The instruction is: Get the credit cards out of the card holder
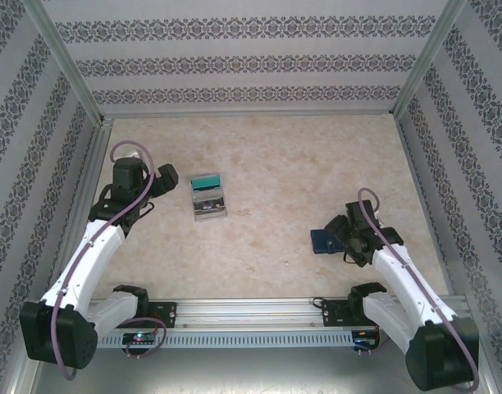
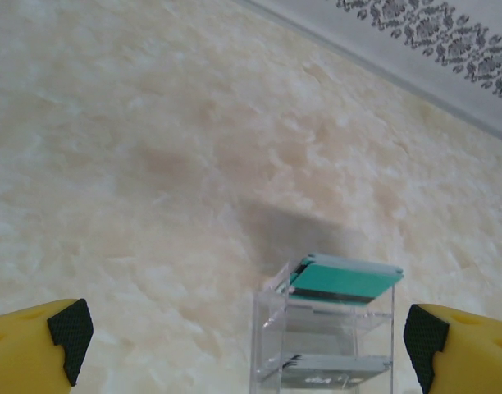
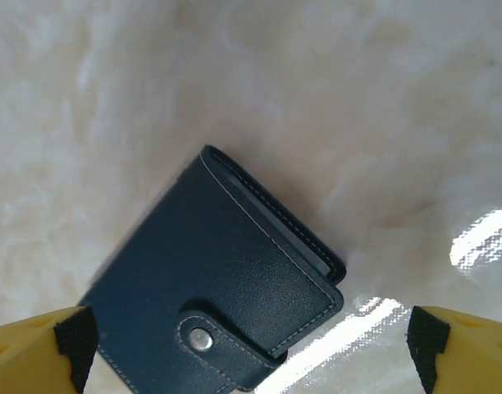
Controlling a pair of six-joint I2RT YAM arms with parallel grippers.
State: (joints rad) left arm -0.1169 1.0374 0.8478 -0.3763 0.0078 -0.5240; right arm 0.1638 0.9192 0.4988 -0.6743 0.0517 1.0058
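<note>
The card holder (image 3: pixel 210 271), a dark navy wallet, lies shut on the table with its snap tab (image 3: pixel 203 339) fastened. A thin grey edge shows between its covers. My right gripper (image 3: pixel 249 349) hovers open right over it, one yellow finger on either side; from above, the right gripper (image 1: pixel 335 230) sits at the card holder (image 1: pixel 322 240). A teal credit card (image 2: pixel 345 279) with a dark stripe lies on top of a clear plastic box (image 2: pixel 271 345). A grey card (image 2: pixel 333 371) rests lower in that box. My left gripper (image 2: pixel 247 349) is open, well above and back from the box.
From above, the clear box (image 1: pixel 210 205) stands left of centre, with the left gripper (image 1: pixel 169 182) just to its left. Patterned walls on metal frames enclose the table on three sides. A metal rail (image 1: pixel 251 312) carries both arm bases at the near edge.
</note>
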